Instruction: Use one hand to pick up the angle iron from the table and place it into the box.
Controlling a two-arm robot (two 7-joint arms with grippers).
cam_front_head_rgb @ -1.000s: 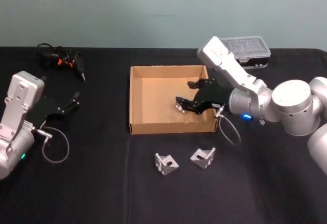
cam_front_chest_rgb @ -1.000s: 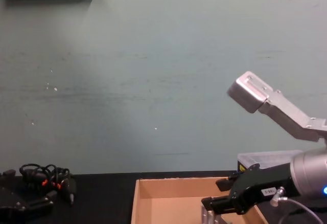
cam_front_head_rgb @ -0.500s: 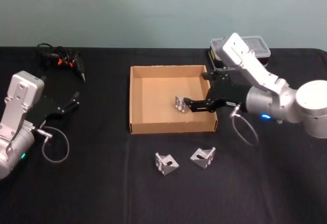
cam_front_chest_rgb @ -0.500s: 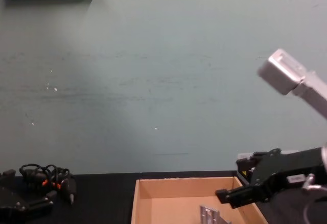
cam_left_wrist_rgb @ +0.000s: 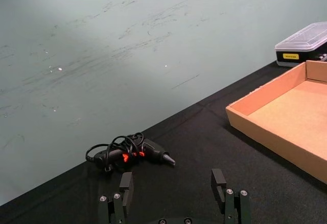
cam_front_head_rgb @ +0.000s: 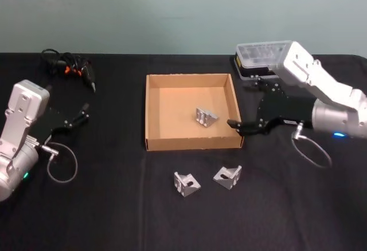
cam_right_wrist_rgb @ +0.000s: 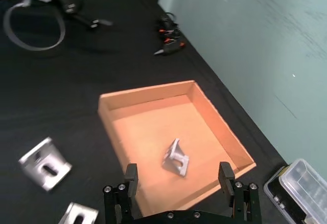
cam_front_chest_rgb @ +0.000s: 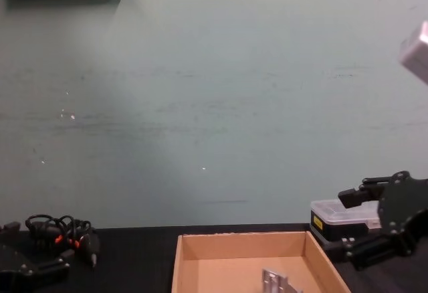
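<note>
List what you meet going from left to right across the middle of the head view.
The left pincer → box, left wall first → angle iron lying inside it → right pincer, open at the box's right wall.

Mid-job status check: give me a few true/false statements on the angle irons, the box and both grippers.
One angle iron lies inside the box. True.
The right gripper holds an angle iron. False: it is open and empty, at the box's right side.
Two angle irons lie on the table in front of the box. True.
The left gripper hovers over the box. False: it sits open at the table's left.
</note>
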